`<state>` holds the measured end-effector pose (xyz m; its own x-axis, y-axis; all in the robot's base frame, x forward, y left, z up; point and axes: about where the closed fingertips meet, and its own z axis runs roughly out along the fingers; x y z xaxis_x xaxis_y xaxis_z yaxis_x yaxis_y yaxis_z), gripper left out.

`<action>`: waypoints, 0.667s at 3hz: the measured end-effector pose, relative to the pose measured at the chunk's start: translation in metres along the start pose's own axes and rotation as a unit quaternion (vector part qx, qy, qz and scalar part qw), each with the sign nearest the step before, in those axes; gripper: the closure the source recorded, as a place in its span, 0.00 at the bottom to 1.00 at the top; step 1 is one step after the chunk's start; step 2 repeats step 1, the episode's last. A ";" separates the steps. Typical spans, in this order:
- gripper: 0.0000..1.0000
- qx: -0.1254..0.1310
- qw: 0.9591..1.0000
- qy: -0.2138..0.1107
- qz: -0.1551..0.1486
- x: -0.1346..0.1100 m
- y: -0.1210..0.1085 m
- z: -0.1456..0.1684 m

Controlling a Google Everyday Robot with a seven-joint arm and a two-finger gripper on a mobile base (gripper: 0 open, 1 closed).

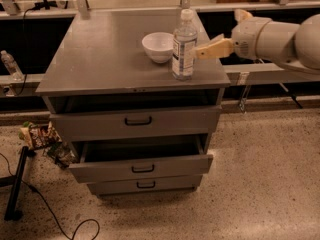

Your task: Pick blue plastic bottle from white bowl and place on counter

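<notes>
We see the gripper [218,33], fingers spread, at three o'clock of the blue plastic bottle [184,46], just beside it. The white bowl [157,46] crowds its ten o'clock; open counter [100,59] runs toward nine o'clock.

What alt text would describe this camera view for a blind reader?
A water bottle stands upright on a grey counter beside a white bowl. The robot's end effector, open and empty, is just right of it in the picture.
</notes>
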<state>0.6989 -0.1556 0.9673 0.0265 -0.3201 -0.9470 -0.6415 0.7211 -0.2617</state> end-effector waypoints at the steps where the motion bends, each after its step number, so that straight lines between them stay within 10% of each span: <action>1: 0.00 0.016 1.000 -0.001 -0.004 -0.008 -0.002 -0.006; 2: 0.00 0.016 1.000 -0.001 -0.004 -0.008 -0.002 -0.006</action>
